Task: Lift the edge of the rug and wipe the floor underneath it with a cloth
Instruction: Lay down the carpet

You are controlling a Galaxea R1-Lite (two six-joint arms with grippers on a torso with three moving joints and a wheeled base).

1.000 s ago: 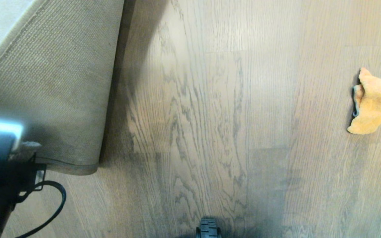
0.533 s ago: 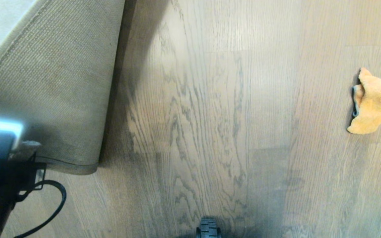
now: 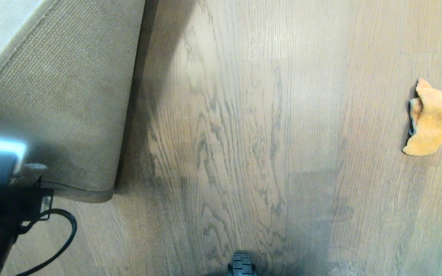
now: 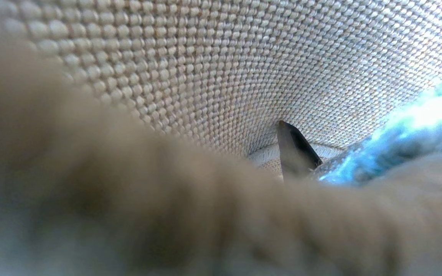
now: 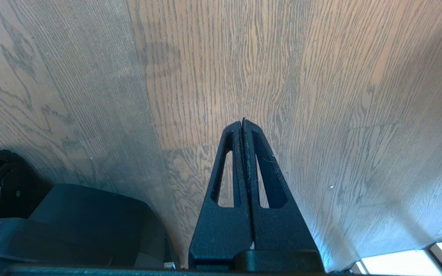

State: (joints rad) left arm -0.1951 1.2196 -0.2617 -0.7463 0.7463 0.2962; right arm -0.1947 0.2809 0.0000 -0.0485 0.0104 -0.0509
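Tan woven mesh is what's facing up right now — the rug edge (image 3: 75, 126), the corner of the big pale grey short-pile rug, is folded back over itself at the left of the head view, thin bound rim curling near the bottom, so the lift step looks done and is just being held. Under and beside it the floor (image 3: 236, 134), grey-brown wood-grain planks with dark veining, lies bare and, as far as I can judge, not wiped yet. The cloth (image 3: 432, 117), a small fluffy orange-tan microfibre rag with a dark trim, sits crumpled on the planks way over on the right, well apart from the rug and touched by nothing. So my read is we're between steps: next up is fetching that rag, which calls for the free arm to reach across, spread its fingers, pinch the fluffy heap and drag it back to the strip by the fold — all while the rug stays up. Now the tools. The left gripper (image 4: 296, 153) is buried in the rug corner in its wrist view, one dark fingertip (image 4: 294, 147) poking out against the mesh with pile bunched in front, partly closed with the rug pinched in it. The right gripper (image 5: 243, 124) hangs over bare planks near the robot's base, jaws pressed flat together, holding nothing.
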